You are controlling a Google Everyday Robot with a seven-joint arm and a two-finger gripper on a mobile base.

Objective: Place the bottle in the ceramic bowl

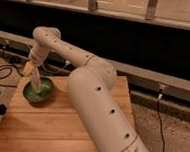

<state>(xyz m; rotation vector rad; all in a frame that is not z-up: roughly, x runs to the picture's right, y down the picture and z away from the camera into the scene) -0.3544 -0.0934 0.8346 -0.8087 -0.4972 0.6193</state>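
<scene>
From my feed, the pincer [32, 71] hangs at the far left of the counter [48, 130], directly over the ceramic bowl [38, 90]. It is pinching the bottle [36, 81] by its upper end. The bottle stands close to upright, long axis running top to bottom with a slight lean, lower end down inside the bowl's green hollow; I cannot tell if it touches the bottom. I see a pale label on the bottle, but no writing I can read. No brand marks show on the white arm [98, 105], just rows of dark round holes. The bowl sits near the counter's far left corner. Black cables [3, 73] coil on the floor to the left, beyond the bowl.
</scene>
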